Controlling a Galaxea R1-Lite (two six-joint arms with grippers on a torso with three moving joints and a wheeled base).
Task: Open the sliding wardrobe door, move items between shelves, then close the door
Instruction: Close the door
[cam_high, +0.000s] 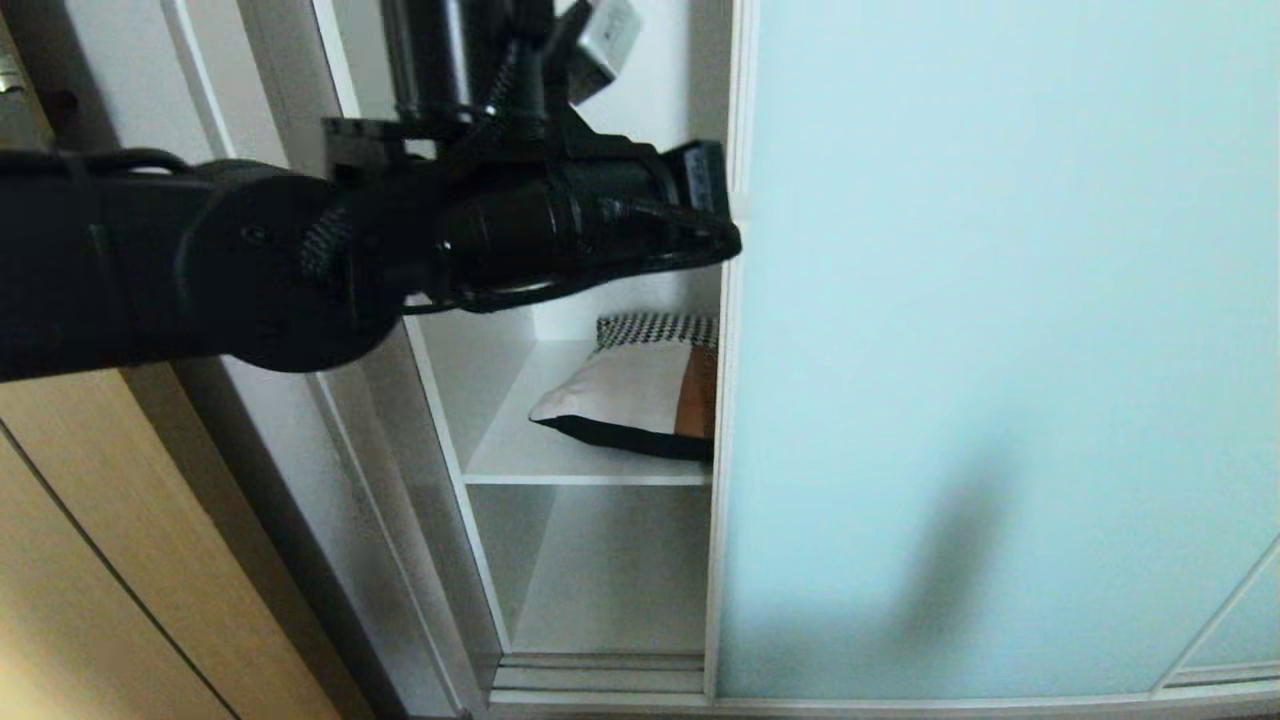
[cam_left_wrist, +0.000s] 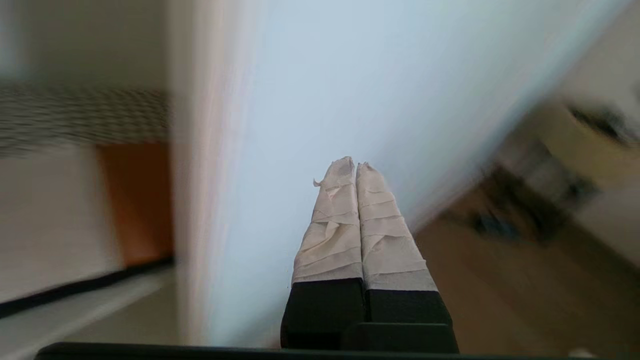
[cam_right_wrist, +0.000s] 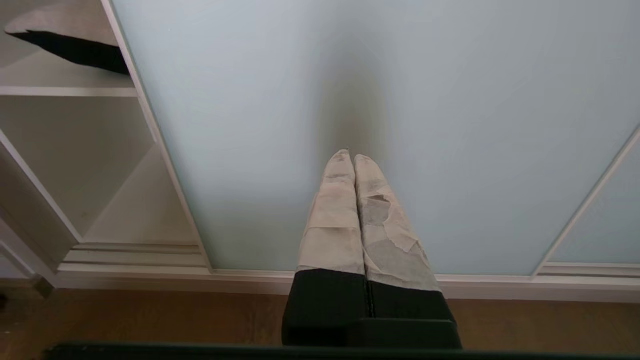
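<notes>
Sliding wardrobe door (cam_high: 1000, 350) stands partly open with the cushion (cam_high: 640, 395) on a shelf (cam_high: 560, 465) just inside its edge, and we judge our clenched, empty left tool (cam_left_wrist: 356, 167) must next push it wider.

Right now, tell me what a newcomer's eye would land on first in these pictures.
First, the black left arm reaching across the upper head view, its left gripper shut and pointing at the sliding door's edge. Next, the big pale blue sliding door filling the right side, pushed partly open. In the gap, a patchwork cushion lies on a white shelf, half hidden behind the door; the right gripper, shut, points at the door low down.
</notes>
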